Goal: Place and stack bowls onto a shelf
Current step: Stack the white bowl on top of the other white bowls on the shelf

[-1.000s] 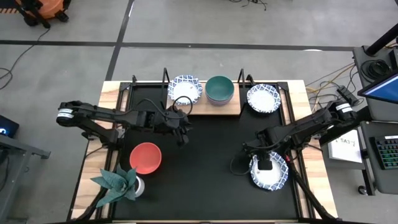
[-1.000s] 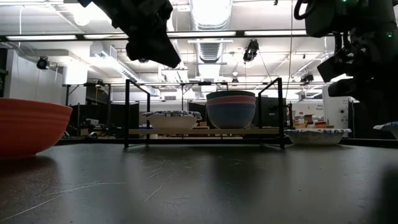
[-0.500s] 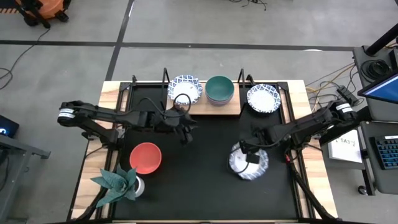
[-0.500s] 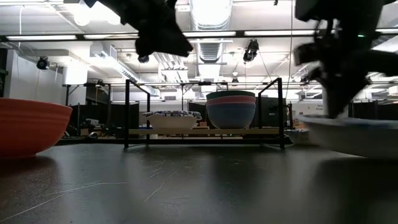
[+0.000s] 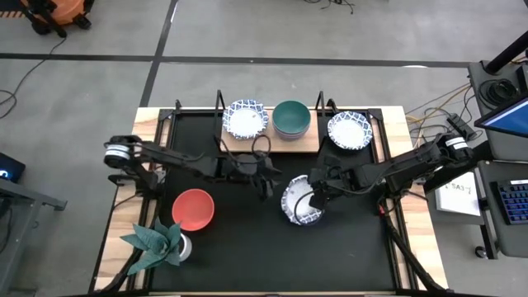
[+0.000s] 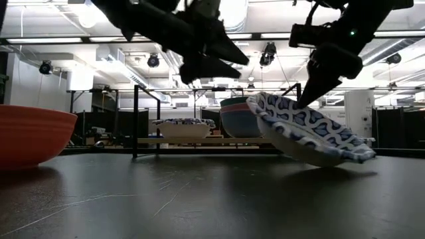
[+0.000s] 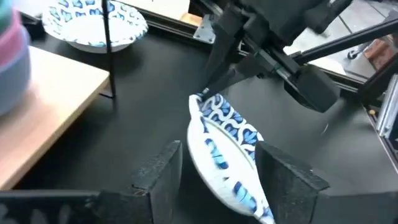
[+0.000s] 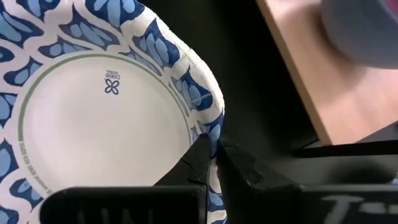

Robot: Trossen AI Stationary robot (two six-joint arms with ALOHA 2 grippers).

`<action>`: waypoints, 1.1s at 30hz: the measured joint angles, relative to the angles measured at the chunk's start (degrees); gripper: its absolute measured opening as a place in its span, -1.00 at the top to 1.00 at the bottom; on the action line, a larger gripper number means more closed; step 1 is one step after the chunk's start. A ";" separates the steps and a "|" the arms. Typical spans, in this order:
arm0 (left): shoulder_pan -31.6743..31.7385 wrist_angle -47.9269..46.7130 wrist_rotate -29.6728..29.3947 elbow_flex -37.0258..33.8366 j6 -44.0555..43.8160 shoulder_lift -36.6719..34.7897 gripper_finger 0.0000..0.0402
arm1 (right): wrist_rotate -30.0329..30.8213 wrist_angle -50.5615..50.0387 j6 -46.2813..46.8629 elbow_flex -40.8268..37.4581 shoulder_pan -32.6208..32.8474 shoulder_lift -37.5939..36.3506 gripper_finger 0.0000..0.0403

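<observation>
A white bowl with a blue-patterned rim is tilted steeply near the table's middle, with my right gripper shut on it. My left gripper is open just left of this bowl; in its wrist view the bowl shows between and beyond its fingers, with no touch showing. The light-wood shelf at the far edge carries a patterned bowl and a stack with a green bowl on top. Another patterned bowl sits on the table right of the shelf. A red bowl sits near left. My right gripper pinches the bowl's patterned rim between its two fingers, one inside the bowl and one outside. The fingers slant down from the table's right. The bowl hangs tilted below the fingers, its inside facing up and right; whether its lower edge touches the table I cannot tell.
A green star-shaped plant in a white pot stands at the near left corner. The shelf's black uprights rise at its ends. Bare black tabletop lies along the near edge.
My right gripper has taken the patterned bowl from the near right, carried it toward the table's middle and tipped it from flat to steeply tilted. My left gripper has gone right and down toward the bowl, and its fingers have opened wider.
</observation>
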 joint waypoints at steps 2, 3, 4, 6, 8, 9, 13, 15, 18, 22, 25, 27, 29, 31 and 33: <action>0.00 0.46 0.03 1.03 -0.27 1.86 0.05 | 0.39 0.06 -0.16 0.00 0.00 0.00 0.94; 0.00 0.40 0.07 1.58 -0.37 2.56 0.05 | 0.56 0.07 -0.15 0.00 0.00 0.00 0.94; 0.00 0.50 0.24 2.20 -0.38 3.26 0.04 | 0.64 0.08 -0.11 0.00 0.00 0.00 0.94; 0.02 0.58 1.69 3.24 -0.40 4.51 0.04 | 0.77 0.08 0.06 -0.02 0.00 0.00 0.94; 0.02 0.36 2.43 4.11 -0.39 5.80 0.04 | 1.63 0.10 0.09 -0.03 0.00 0.00 0.94; 0.02 0.32 2.66 4.51 -0.33 6.34 0.04 | 1.74 0.14 0.09 -0.07 0.00 0.00 0.94; 0.01 0.11 2.67 4.84 -0.32 7.45 0.05 | 1.82 0.26 0.07 -0.07 0.00 0.00 0.94; 0.02 0.19 2.67 4.84 -0.36 7.45 0.06 | 1.82 0.28 0.07 -0.07 0.00 0.02 0.94; 0.02 0.23 2.61 4.84 -0.38 7.45 0.07 | 1.85 0.32 0.07 -0.09 0.00 0.02 0.94; 0.02 1.29 2.50 4.84 -1.26 8.54 0.08 | 3.22 0.70 0.14 -0.09 0.00 0.02 0.94; 0.02 2.06 2.12 4.84 -2.63 10.12 0.11 | 3.26 1.50 0.07 -0.11 0.00 0.02 0.94; 0.02 1.96 1.10 4.84 -3.36 10.60 0.13 | 3.27 1.55 0.08 -0.11 0.00 0.02 0.94; 0.02 2.42 0.96 4.83 -3.43 10.78 0.17 | 3.26 1.56 0.10 -0.11 0.00 0.03 0.94; 0.02 2.62 0.97 4.83 -3.22 10.78 0.23 | 3.26 1.57 0.00 -0.11 0.00 0.04 0.94; 0.02 2.77 0.98 4.83 -3.09 10.78 0.34 | 3.28 1.72 -0.55 -0.11 0.00 0.04 0.94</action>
